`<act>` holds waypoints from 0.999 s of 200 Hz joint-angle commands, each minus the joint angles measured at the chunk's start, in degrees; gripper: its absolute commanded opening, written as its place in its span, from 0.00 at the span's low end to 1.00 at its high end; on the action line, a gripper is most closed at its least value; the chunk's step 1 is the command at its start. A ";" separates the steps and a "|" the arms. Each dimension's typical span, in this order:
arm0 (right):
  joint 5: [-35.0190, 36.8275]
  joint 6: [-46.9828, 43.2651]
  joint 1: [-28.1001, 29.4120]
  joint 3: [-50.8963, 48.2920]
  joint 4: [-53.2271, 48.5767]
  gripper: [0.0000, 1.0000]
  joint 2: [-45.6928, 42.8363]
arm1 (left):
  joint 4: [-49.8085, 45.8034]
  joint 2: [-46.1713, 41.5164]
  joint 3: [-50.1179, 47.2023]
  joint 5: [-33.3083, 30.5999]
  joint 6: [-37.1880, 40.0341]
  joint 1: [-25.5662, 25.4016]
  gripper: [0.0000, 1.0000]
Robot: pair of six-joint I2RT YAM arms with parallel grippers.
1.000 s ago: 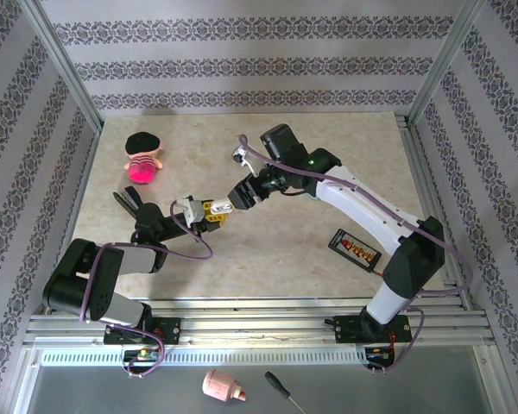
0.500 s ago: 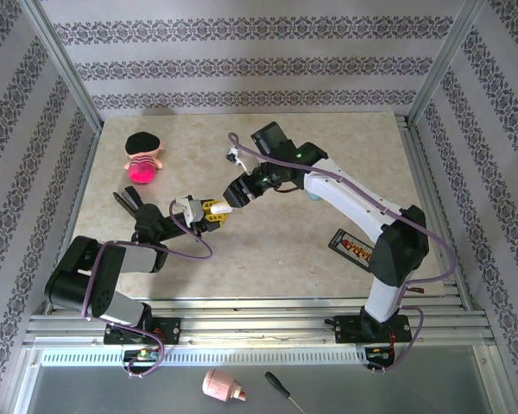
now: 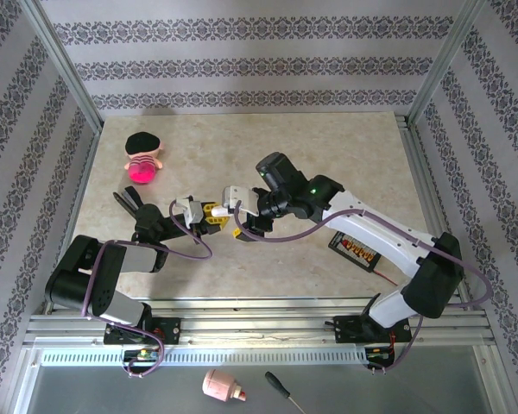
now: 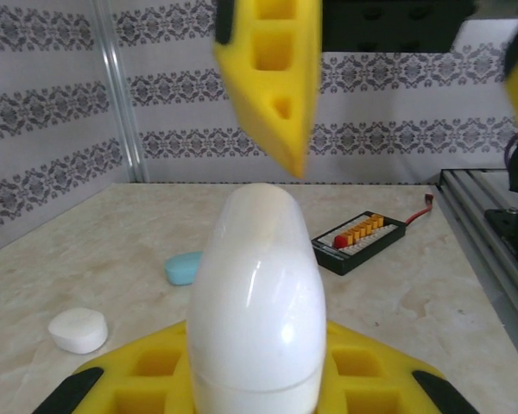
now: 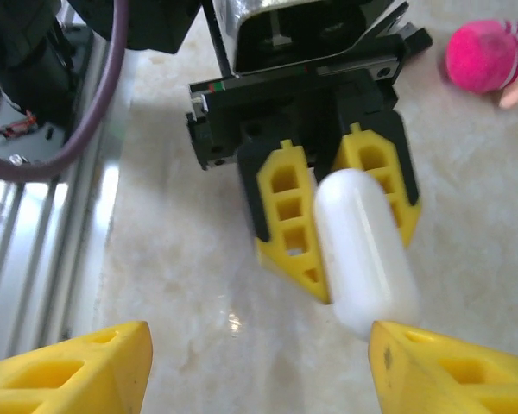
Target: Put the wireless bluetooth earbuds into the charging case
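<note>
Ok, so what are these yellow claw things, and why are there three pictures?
They are the grippers of two robot arms bolted to a table. One picture looks down from above; the other two come from a little camera on each wrist. The left gripper is shut on a smooth white charging case. The right gripper is open, facing it. On the table lie a pink plush doll, a teal case, a small white round thing and a black board with yellow plugs.

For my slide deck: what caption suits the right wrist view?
Left tool clamps a white charging case while the open right tool faces it, pink plush toy beyond.
</note>
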 commanded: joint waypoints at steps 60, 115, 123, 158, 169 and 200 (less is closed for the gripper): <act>-2.25 -10.26 -0.36 5.22 -0.37 0.54 5.78 | 3.57 1.43 1.09 5.55 -1.99 -0.57 0.00; -2.62 -10.32 -0.71 8.36 -4.82 0.41 9.76 | 3.60 1.43 1.15 5.55 -2.24 -0.51 0.00; -2.76 -10.38 -0.67 8.48 -4.86 0.40 9.97 | 3.57 1.19 1.06 5.55 -2.25 -0.49 0.00; -2.88 -10.04 -1.21 8.38 -4.89 0.25 10.49 | 3.57 1.18 1.20 5.45 -2.69 -0.53 0.00; -2.31 -9.59 -1.33 8.18 -4.56 0.24 10.35 | 3.57 1.32 1.30 5.38 -2.77 -0.56 0.03; -0.75 -4.20 -2.64 5.91 -0.10 0.17 8.69 | 3.57 1.25 1.25 1.36 -4.25 -0.52 0.44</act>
